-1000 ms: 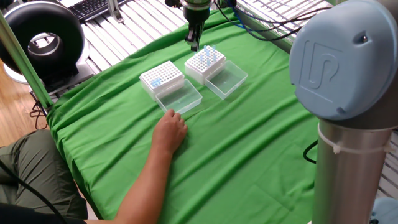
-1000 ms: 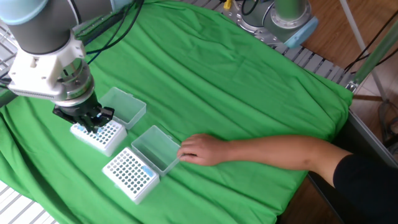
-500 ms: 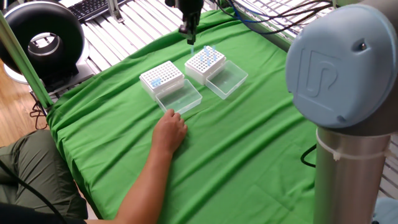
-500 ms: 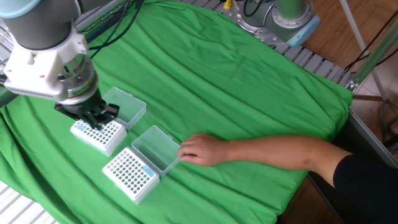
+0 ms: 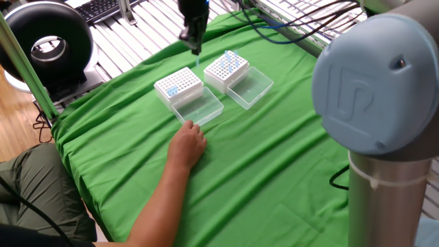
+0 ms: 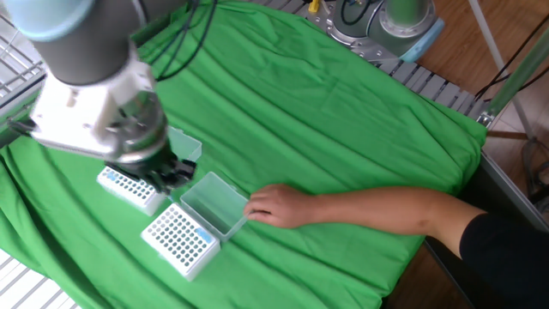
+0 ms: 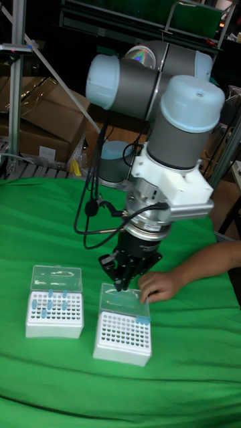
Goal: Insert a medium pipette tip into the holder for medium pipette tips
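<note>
My gripper (image 5: 195, 46) pinches a blue tip (image 5: 197, 60) above the table; the holder (image 5: 178, 85) sits just below-left; I want it plumb over an empty hole, clear of that hand (image 5: 188, 144).

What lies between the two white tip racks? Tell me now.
Only bare green cloth lies between the fuller rack and the rack by the hand; the tall fixed view shows it best.

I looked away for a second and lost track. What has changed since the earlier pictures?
The hand, carrying a pipette tip, lifted off the fuller rack and swung across toward the other rack. Both racks and the person's hand stayed put.
</note>
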Controlling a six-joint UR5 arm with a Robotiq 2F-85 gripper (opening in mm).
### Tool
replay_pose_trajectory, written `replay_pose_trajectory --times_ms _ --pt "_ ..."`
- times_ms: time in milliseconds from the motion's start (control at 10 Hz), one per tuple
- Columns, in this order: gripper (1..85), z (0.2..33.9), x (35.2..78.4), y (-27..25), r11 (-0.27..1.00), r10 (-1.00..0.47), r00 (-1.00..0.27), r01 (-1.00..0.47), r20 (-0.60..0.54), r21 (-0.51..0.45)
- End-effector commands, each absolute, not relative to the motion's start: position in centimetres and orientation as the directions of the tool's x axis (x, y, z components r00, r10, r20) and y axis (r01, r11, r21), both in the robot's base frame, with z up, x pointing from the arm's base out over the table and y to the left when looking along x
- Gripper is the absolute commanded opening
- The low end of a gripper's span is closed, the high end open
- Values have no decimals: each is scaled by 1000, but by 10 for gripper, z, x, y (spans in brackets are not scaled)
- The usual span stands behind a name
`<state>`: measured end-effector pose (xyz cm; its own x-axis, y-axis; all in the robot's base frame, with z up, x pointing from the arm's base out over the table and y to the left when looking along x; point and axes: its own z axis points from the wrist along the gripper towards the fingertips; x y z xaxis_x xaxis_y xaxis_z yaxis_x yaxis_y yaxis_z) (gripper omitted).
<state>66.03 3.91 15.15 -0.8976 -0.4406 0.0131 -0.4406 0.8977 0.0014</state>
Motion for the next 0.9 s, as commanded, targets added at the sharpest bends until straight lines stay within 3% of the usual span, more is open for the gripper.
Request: replay_pose_trajectory --times_ms 0,800 --pt "37 147 658 71 896 -445 -896 -445 -11 7" --pt "20 132 675 76 906 -424 -905 -424 -45 -7"
